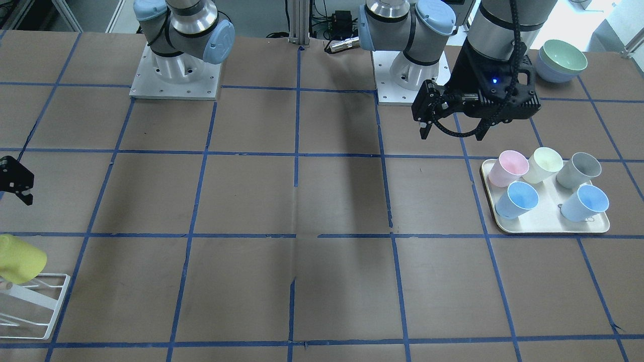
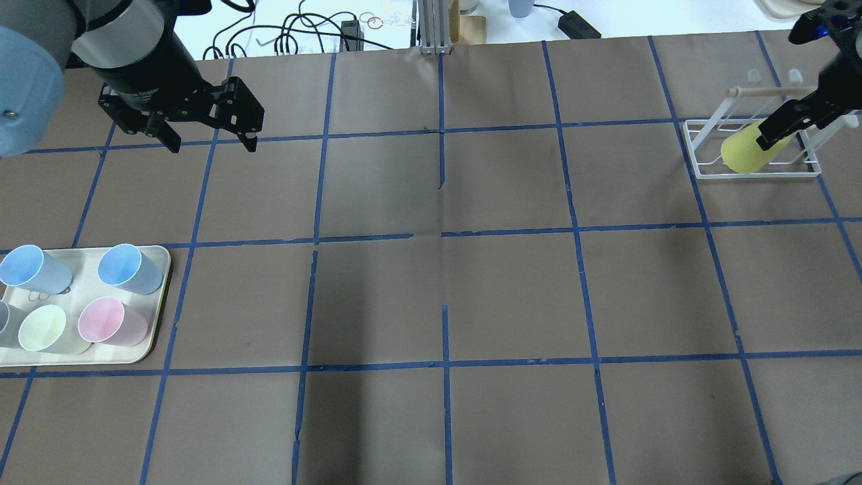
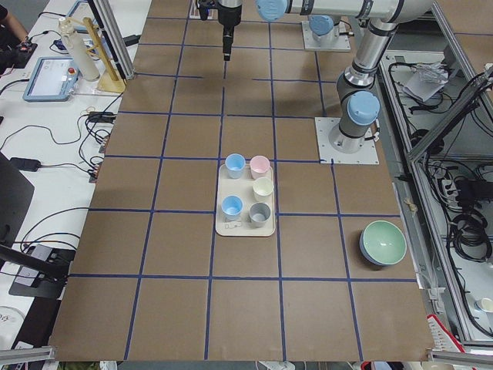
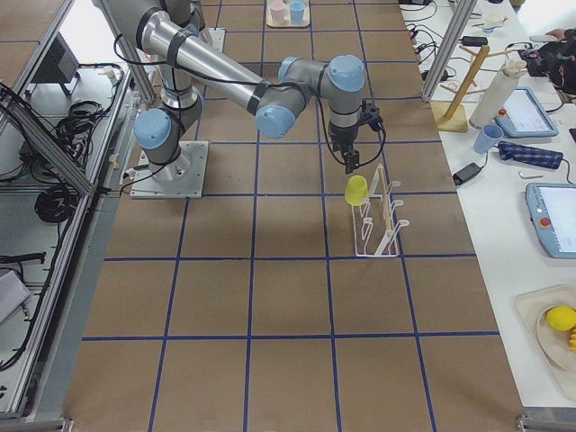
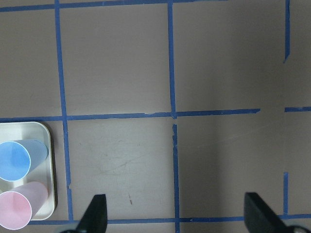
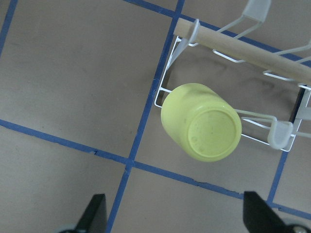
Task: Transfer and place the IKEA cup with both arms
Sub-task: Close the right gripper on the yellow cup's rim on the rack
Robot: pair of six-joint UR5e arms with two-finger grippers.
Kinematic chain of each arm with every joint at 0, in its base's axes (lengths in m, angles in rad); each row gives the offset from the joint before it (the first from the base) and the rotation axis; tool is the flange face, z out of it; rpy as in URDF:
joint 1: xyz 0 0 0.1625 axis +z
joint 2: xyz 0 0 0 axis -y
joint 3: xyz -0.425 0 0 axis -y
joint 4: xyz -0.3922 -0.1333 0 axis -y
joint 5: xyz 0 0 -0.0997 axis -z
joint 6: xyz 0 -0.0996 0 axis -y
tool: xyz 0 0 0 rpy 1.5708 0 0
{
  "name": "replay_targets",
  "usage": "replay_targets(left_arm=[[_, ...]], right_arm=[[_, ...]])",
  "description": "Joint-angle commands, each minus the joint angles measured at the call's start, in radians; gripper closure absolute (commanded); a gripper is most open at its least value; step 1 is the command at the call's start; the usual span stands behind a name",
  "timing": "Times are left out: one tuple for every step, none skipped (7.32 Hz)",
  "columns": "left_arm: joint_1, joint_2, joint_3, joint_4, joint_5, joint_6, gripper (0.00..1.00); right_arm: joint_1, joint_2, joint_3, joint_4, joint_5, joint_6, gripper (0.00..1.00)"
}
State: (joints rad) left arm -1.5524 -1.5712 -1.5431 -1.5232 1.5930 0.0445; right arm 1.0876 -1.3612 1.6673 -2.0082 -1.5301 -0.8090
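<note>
Two fingertips (image 6: 97,216) of the right gripper (image 6: 177,217) stood wide apart at the bottom edge of the right wrist view, with nothing between them. Just above them in that frame, near its centre, hung the IKEA cup (image 6: 201,121), bright yellow and touched by neither finger. The cup sat inverted on a white wire rack (image 6: 165,94). Its flat base faced up toward the camera and its mouth was hidden beneath it. Its long axis was tilted, running from the upper left down to the lower right of the frame. A wooden rail (image 6: 243,46) crossed the top of the rack.

In the overhead view this pairing lay at the upper right, where the black fingers overlapped the cup's upper right end.

The left gripper (image 5: 177,216) also had its jaws spread wide and empty, over bare brown table (image 5: 218,63) crossed by blue tape lines (image 5: 171,58). In the overhead view it hung at the upper left.

Below it in that frame, at the left edge and well apart, a cream tray (image 2: 158,323) carried five upright cups. These were two light blue cups (image 2: 121,266), a pink cup (image 2: 104,322), a pale yellow cup (image 2: 44,329) and a grey cup (image 1: 579,170).

In the front-facing view, nested bowls (image 1: 561,60) sat at the upper right: a green one inside a blue one.
</note>
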Motion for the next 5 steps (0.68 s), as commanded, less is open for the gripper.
replay_targets(left_arm=[[0.000,-0.001,0.000,0.000,-0.001,0.000,0.00],[0.000,-0.001,0.000,0.000,-0.001,0.000,0.00],[0.000,-0.001,0.000,0.002,-0.001,0.000,0.00],[0.000,-0.001,0.000,0.002,-0.001,0.000,0.00],[0.000,-0.001,0.000,0.002,-0.001,0.000,0.00]], right_arm=[[-0.017,0.072,-0.003,-0.094,0.002,-0.035,0.00],[-0.017,0.082,0.006,-0.092,0.002,-0.033,0.00],[-0.014,0.088,0.006,-0.093,0.005,-0.032,0.00],[-0.014,0.100,0.006,-0.098,0.027,-0.032,0.00],[-0.014,0.109,0.003,-0.109,0.042,-0.029,0.00]])
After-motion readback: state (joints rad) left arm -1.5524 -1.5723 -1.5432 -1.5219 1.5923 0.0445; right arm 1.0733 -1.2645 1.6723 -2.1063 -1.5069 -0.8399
